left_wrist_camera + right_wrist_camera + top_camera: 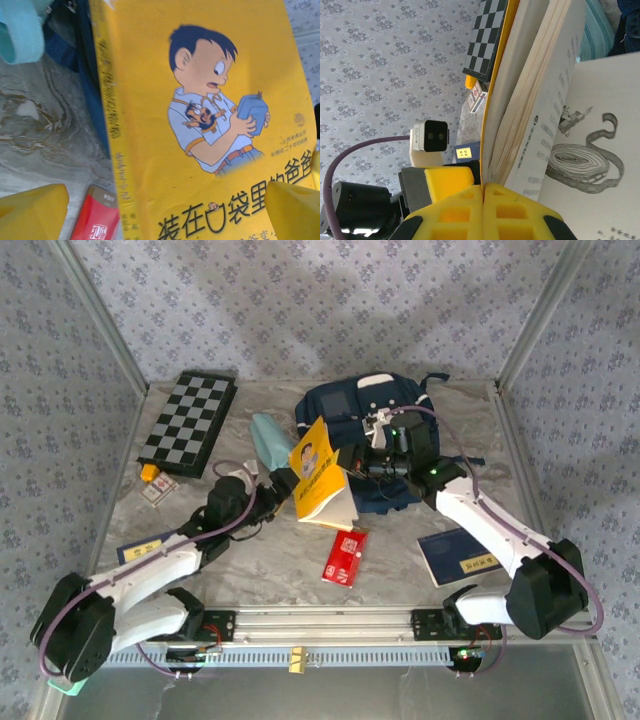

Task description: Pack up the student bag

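Yellow fingers of the left hand stand wide apart in the bottom corners of its wrist view, the yellow book just beyond them. The right hand has its fingers pressed together beside the book's open pages, and the student bag lies on the table at upper centre, behind the book.

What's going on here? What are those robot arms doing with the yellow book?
Two robot arms are packing a school bag. The right tool is shut, and it looks like it is pinching the cover of the open yellow book, holding it up beside the blue student bag. The left tool is wide open in front of the book's cover and is not gripping it. The book is not in the bag yet. A red packet and a chessboard lie on the table.
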Action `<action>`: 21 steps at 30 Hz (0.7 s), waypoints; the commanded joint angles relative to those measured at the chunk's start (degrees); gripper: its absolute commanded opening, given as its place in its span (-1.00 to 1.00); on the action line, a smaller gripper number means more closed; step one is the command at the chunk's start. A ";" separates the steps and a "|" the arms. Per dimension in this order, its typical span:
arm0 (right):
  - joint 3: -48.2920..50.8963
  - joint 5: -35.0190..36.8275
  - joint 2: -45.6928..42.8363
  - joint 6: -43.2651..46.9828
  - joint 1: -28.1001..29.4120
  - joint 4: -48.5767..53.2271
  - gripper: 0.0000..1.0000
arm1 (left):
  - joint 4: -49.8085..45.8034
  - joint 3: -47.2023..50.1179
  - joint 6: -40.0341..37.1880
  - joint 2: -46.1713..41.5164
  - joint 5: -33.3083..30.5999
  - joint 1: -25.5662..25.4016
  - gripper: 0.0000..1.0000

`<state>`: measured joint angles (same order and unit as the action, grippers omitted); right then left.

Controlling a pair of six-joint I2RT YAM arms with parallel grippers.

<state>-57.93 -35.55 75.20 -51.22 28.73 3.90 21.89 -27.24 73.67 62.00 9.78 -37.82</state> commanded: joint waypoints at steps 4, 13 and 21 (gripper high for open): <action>1.96 -3.90 0.12 -3.08 -1.24 -8.70 -1.00 | 9.70 -2.48 2.60 5.61 -1.41 -2.56 1.00; 8.01 -4.85 0.84 -4.35 -2.95 -12.30 -1.00 | 16.33 -3.07 4.22 7.99 -1.95 -3.71 0.83; 10.46 -4.62 0.80 -2.65 -4.96 -10.47 -1.00 | 18.74 -3.65 5.89 10.15 -1.08 -4.10 0.35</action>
<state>-47.86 -38.41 75.96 -54.65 23.97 -5.43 33.65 -27.35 78.96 72.16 7.88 -41.06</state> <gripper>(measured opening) 0.053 0.695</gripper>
